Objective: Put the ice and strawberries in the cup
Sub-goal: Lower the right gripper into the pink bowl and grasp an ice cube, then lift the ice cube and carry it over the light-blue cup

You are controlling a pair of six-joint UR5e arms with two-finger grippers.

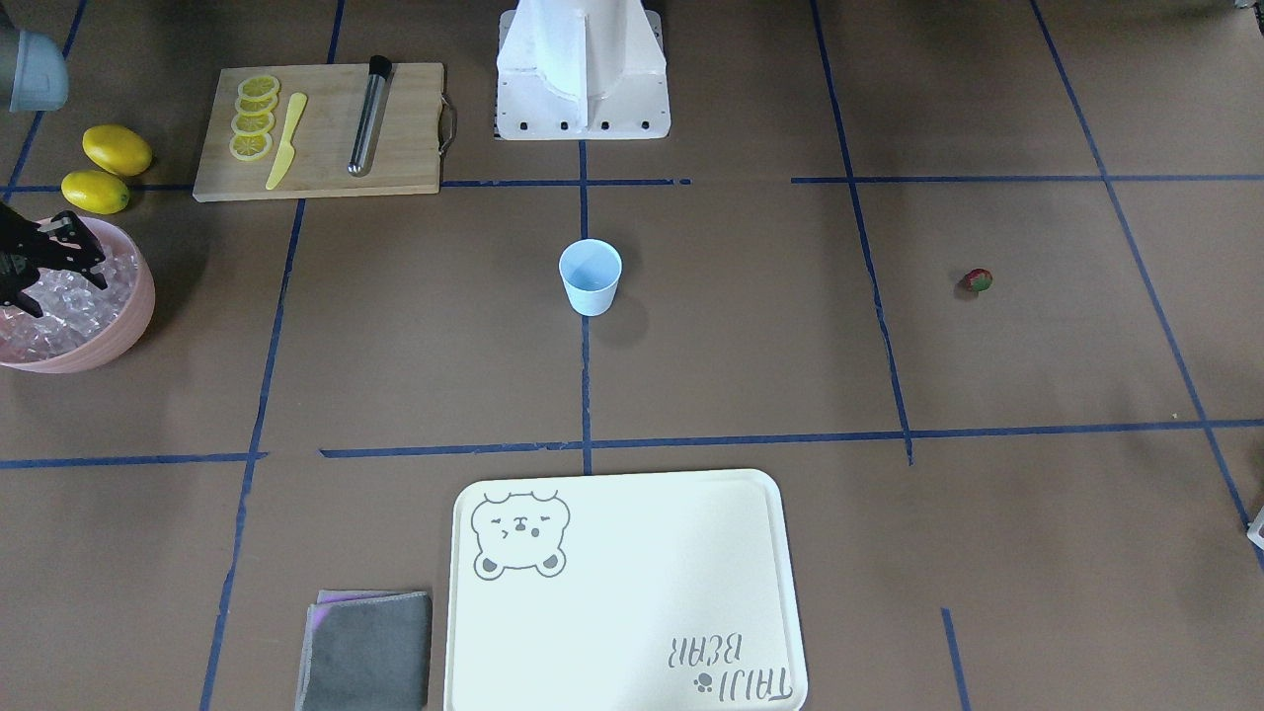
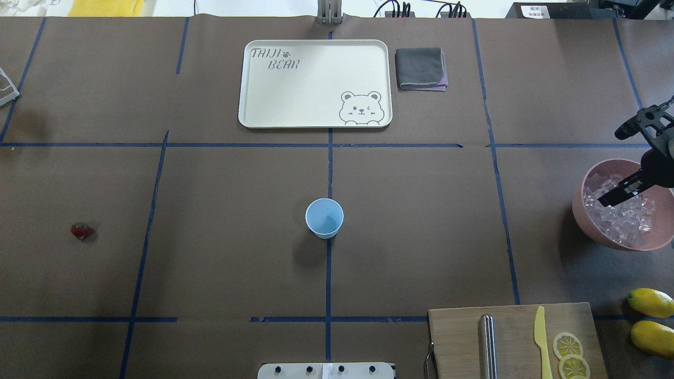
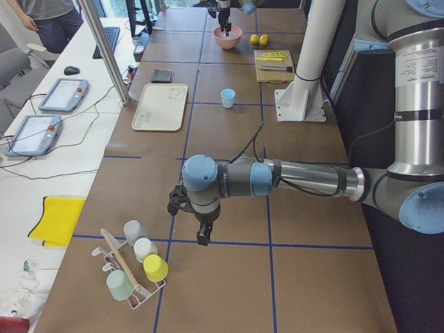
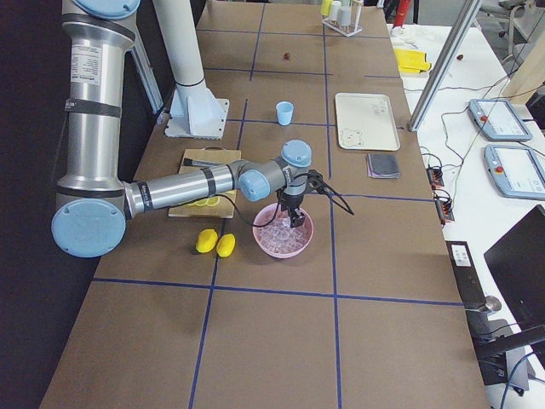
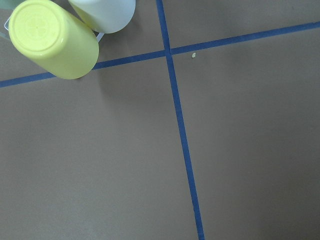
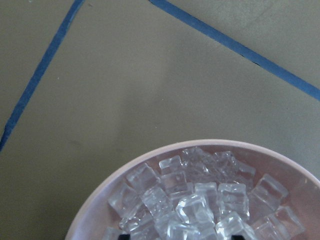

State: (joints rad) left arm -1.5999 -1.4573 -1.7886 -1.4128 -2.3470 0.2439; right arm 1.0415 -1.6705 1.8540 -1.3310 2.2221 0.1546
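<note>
Overhead exterior view, nearest the robot's base: a wooden cutting board (image 2: 458,342) on the robot's right carries a metal tube (image 2: 487,347), a yellow knife (image 2: 541,342) and lemon slices (image 2: 567,346), with two whole lemons (image 2: 650,302) just beside it on the brown counter (image 2: 226,252). Farther out, at mid-counter, the light-blue cup (image 2: 324,217) stands upright on a blue tape line, mouth up. The strawberry (image 2: 79,230) lies on the counter well apart from the cup, toward the robot's left. On the opposite side, also well apart from the cup, a pink bowl (image 2: 590,231) holds the ice (image 2: 626,218) in a heaped pile. The right gripper (image 1: 64,294) reaches down into that bowl with its fingers spread, the tips at the level of the cubes; the right wrist camera shows two dark fingertips at the bottom edge of its view with ice between them, and nothing looks pinched. Farthest from the robot sit a cream tray (image 2: 295,95) printed with a bear and, just beside it, a folded grey cloth (image 2: 421,68). At the counter's left end, seen only in the exterior left view, the left gripper (image 3: 202,239) hangs over bare counter near a rack of upturned cups (image 3: 135,267); its fingers are spread wide.
</note>
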